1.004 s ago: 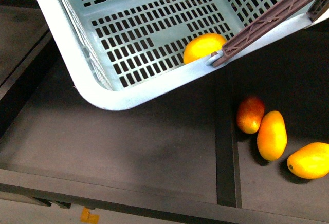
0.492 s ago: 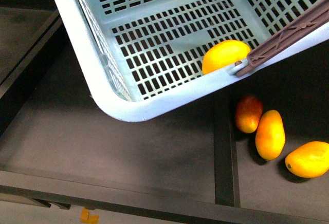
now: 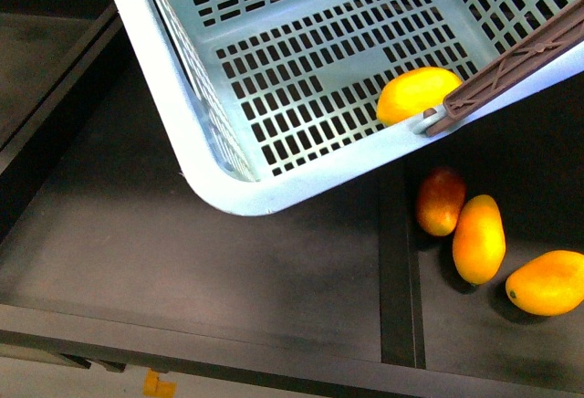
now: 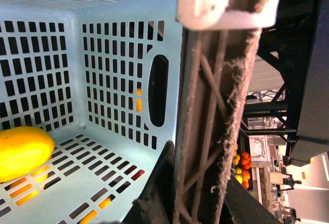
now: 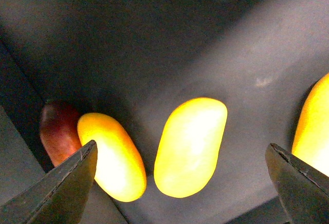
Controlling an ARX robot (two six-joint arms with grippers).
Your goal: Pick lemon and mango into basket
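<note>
The lemon (image 3: 418, 94) lies inside the basket (image 3: 228, 193), down against its lower long wall and right by the hinge where the brown handle (image 3: 511, 60) meets the rim. The basket is held tilted over the dark shelf (image 3: 182, 279), one rounded corner lowest. In the left wrist view the left gripper (image 4: 200, 203) looks clamped on that handle, with a dark finger (image 4: 157, 183) pressed along one side of the brown bar. The lemon rests on the slotted floor, well apart from that grip.

The mango (image 3: 547, 282) lies on the shelf's right-hand compartment, near its front left corner, past the divider strip (image 3: 398, 261). The right gripper (image 5: 181, 149) hangs straight over it with its fingers spread wide, and the fruit shows between the two dark tips, untouched. Just beside the mango lies an orange mango (image 3: 479, 238), and against that a red-blushed mango (image 3: 441, 200), next to the divider. Another yellow fruit (image 5: 314, 126) shows at the edge of the right wrist view.
</note>
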